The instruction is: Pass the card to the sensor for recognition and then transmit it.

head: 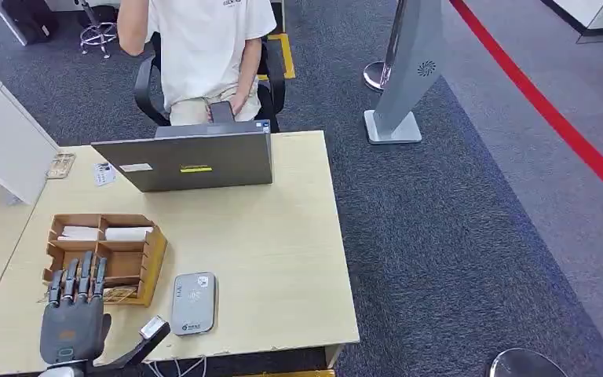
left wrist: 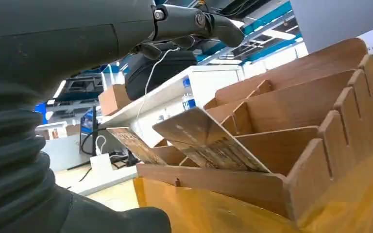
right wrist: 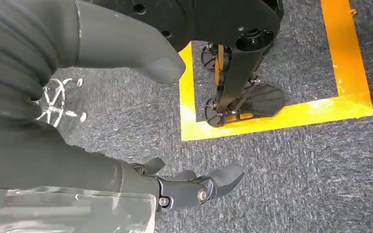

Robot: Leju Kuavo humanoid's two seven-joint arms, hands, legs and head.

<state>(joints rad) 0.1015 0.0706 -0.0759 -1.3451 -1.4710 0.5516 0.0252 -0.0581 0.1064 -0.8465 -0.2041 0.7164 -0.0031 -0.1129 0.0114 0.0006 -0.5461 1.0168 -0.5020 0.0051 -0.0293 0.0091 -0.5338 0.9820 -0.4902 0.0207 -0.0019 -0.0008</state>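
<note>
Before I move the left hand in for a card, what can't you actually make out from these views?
- Print on the cards in the wooden organizer: left wrist view, too blurred.
- Card slots nearest the robot: head view, the left hand covers them.
- Sensor markings: head view, too small.
- Right hand: hangs over carpet, nothing visible in it.

You have a laptop (head: 192,159) open at the desk's (head: 283,236) far edge, its lid toward you. Behind it a person (head: 204,47) sits in a black chair (head: 148,86). A grey stand (head: 405,78) rises from the carpet, beside a red barrier belt (head: 550,110).
</note>
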